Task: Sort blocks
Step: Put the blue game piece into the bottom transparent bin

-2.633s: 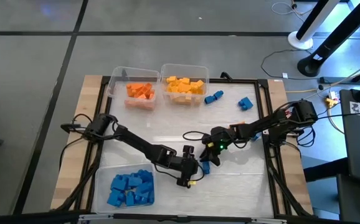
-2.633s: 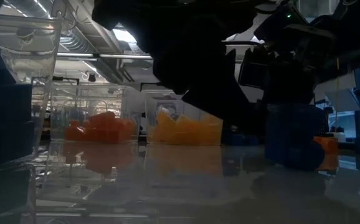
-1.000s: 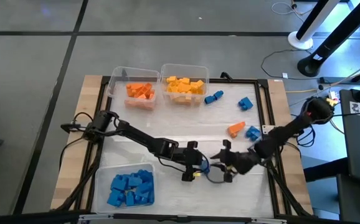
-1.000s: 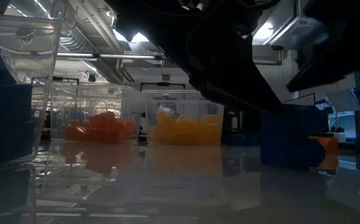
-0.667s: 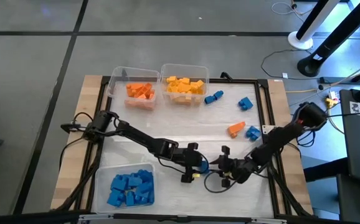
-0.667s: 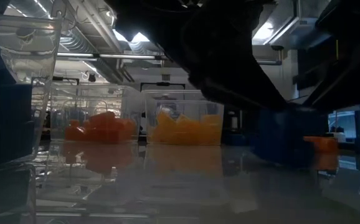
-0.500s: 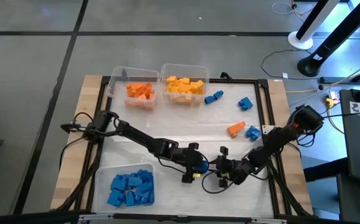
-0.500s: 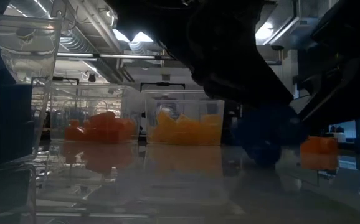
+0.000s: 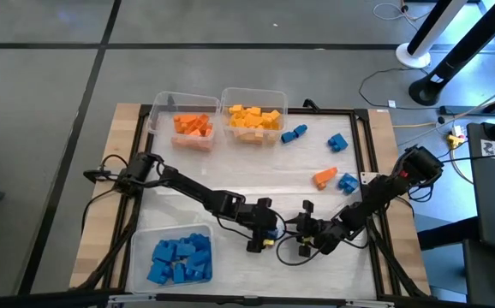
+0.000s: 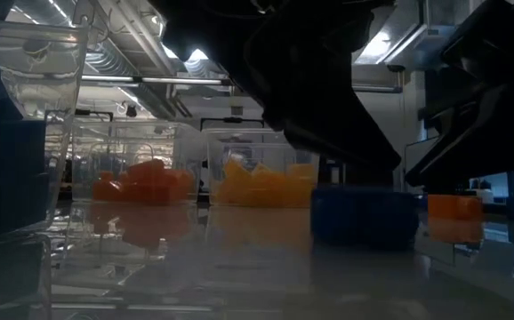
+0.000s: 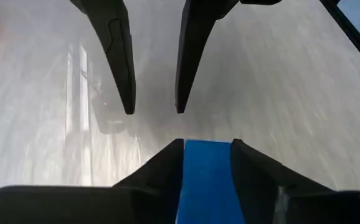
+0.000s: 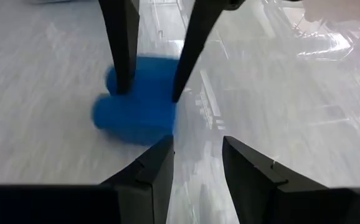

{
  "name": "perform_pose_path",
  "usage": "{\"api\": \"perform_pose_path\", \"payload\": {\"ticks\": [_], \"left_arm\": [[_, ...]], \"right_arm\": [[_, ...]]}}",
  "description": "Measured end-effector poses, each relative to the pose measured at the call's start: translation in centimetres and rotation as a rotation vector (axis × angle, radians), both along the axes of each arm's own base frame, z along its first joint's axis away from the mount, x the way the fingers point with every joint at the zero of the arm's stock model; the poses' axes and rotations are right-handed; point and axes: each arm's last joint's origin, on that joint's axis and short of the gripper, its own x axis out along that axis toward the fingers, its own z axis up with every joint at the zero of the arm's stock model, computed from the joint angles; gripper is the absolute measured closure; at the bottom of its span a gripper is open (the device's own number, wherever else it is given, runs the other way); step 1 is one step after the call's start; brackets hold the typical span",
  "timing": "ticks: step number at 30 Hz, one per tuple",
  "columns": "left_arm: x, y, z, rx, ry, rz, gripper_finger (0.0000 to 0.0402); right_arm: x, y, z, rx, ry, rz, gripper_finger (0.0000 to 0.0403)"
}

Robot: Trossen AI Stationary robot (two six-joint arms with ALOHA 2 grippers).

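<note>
Currently our left claw [image 9: 266, 231] is clamped on a blue block [image 11: 203, 180] near the counter's [image 9: 230, 180] front edge, mid-width. Right claw [image 9: 303, 233] sits just beside it, fingers apart, empty. Block looks light, rigid, slick plastic, so we squeeze the flat side faces, not the studs.

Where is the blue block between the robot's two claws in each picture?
High view: blue block, lower middle, in the left gripper.
Low view: block right of centre, on the table.
Left wrist view: block between the fingers, bottom.
Right wrist view: block ahead.
Shared landmark: the right gripper facing it.
</note>
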Motion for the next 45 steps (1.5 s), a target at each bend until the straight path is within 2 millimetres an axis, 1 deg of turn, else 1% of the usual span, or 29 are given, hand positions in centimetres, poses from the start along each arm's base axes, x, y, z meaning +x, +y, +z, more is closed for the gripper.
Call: {"api": "perform_pose_path", "payload": {"ticks": [6, 10, 16, 19, 21, 26, 32, 36, 39, 45], "left_arm": [[-0.2, 0.0, -0.2, 0.008, 0.028, -0.001, 0.0312], [-0.4, 0.1, -0.4, 0.024, 0.054, -0.009, 0.0323], [-0.4, 0.2, -0.5, 0.016, 0.071, 0.004, 0.0325], [-0.4, 0.2, -0.5, 0.007, 0.072, 0.013, 0.0325], [-0.4, 0.2, -0.5, -0.003, 0.072, 0.021, 0.0325], [-0.7, 0.3, -0.5, 0.003, 0.101, 0.024, 0.0325], [-1.1, -0.1, 0.1, 0.030, 0.103, -0.006, 0.0325], [-1.5, -0.9, 0.8, 0.069, 0.085, -0.033, 0.0325], [-1.9, -1.7, 0.9, 0.102, 0.091, -0.061, 0.0325], [-2.7, -3.7, 0.8, 0.169, 0.084, -0.096, 0.0325]], "right_arm": [[0.0, 0.0, 0.0, 0.001, -0.001, 0.000, 0.0265], [0.2, 0.3, 0.4, 0.004, -0.031, 0.027, 0.0265], [1.6, 1.6, 1.8, -0.074, -0.061, 0.155, 0.0265], [2.4, 2.0, 1.8, -0.124, -0.053, 0.182, 0.0265], [2.7, 2.0, 1.6, -0.110, -0.037, 0.193, 0.0265], [3.4, 1.3, 1.2, -0.005, 0.013, 0.231, 0.0265], [4.5, -0.2, 1.4, 0.053, 0.026, 0.233, 0.0265], [5.1, -1.2, 1.4, 0.130, 0.050, 0.263, 0.0265], [5.5, -1.9, 1.3, 0.200, 0.082, 0.283, 0.0265], [6.3, -3.2, 1.5, 0.260, 0.080, 0.299, 0.0265]]}}
